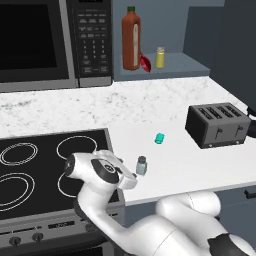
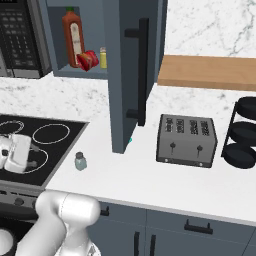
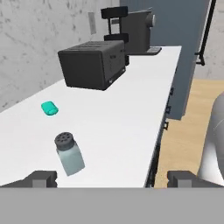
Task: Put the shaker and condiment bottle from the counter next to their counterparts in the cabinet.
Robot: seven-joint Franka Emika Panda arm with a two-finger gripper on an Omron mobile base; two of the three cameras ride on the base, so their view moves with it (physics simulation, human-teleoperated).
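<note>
Since the red bottle (image 1: 145, 63) already lay in the cabinet (image 1: 175, 62) by the tall bottle (image 1: 131, 39), the gripper (image 3: 111, 178) sat wide open and empty, lined up near the shaker (image 3: 69, 153) on the counter (image 1: 165, 105), probably to grab it.

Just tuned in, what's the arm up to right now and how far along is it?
The gripper is open and lined up low over the counter, facing the small grey-blue shaker, which stands near the front edge, not yet grasped. The red condiment bottle already lies tilted in the cabinet, between the tall orange-red sauce bottle and the yellow shaker. A teal cylinder and a toaster sit further along the counter.
</note>
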